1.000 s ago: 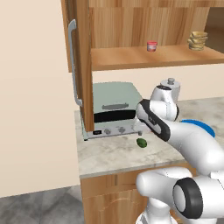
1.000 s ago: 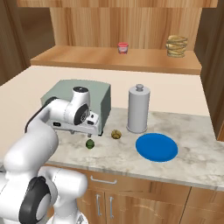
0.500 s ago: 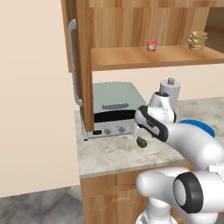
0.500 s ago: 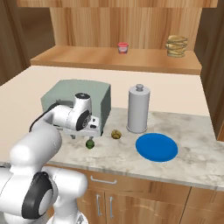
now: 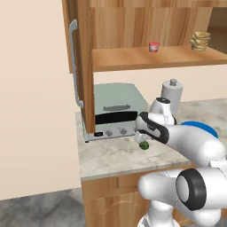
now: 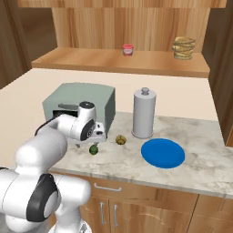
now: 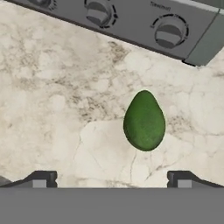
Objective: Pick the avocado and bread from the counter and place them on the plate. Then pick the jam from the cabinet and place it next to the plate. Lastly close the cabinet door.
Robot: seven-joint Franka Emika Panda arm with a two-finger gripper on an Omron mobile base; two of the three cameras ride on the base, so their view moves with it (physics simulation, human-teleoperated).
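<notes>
Gripper (image 7: pixel 109 177) wide open, empty, above avocado (image 7: pixel 144 121) on counter (image 7: pixel 52 109) beside the oven (image 7: pixel 131 22). Avocado sits right of centre; closing jaws may nudge it, rolling it away

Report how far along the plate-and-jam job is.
Done: nothing; the plate is bare. In hand: the open gripper hangs over the avocado on the counter, not gripping it. Left: avocado and bread onto the plate, the jam down from the cabinet shelf, then the door shut.
</notes>
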